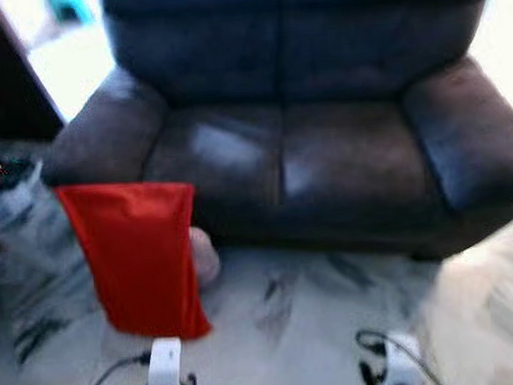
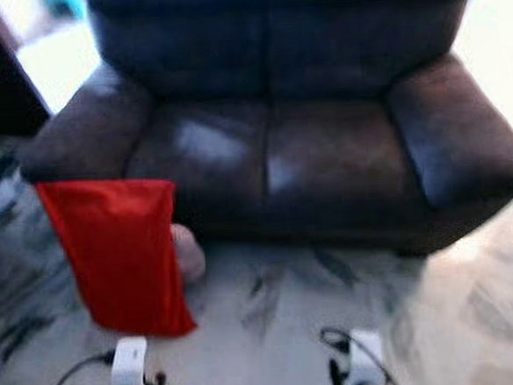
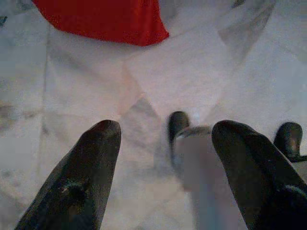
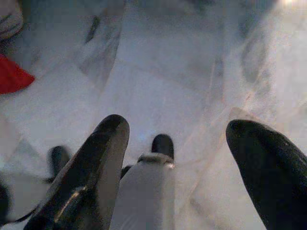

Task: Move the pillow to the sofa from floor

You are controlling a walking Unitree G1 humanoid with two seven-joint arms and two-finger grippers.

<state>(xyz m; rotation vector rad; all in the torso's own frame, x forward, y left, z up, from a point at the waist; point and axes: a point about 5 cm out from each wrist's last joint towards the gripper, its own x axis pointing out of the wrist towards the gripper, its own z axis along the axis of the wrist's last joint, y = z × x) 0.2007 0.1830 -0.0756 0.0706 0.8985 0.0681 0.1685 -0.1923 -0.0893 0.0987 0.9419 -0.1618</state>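
A red pillow (image 1: 137,254) lies on the pale marble floor (image 1: 319,329), its top edge against the front of the dark brown leather sofa (image 1: 324,152) below the sofa's left armrest. The sofa seat is bare. My left arm (image 1: 165,366) hangs low just in front of the pillow's near corner. In the wrist view the left gripper (image 3: 165,129) is open over the floor, with the pillow's corner (image 3: 110,21) beyond its fingertips. My right arm (image 1: 396,359) hangs to the right, its gripper (image 4: 180,124) open above bare floor. The eye views are blurred.
A pale rounded thing (image 1: 205,253) sits behind the pillow at the sofa's base. Dark furniture (image 1: 2,78) stands at the far left, with a grey object (image 1: 4,175) showing a small red light below it. Bare, sunlit marble floor lies at the right.
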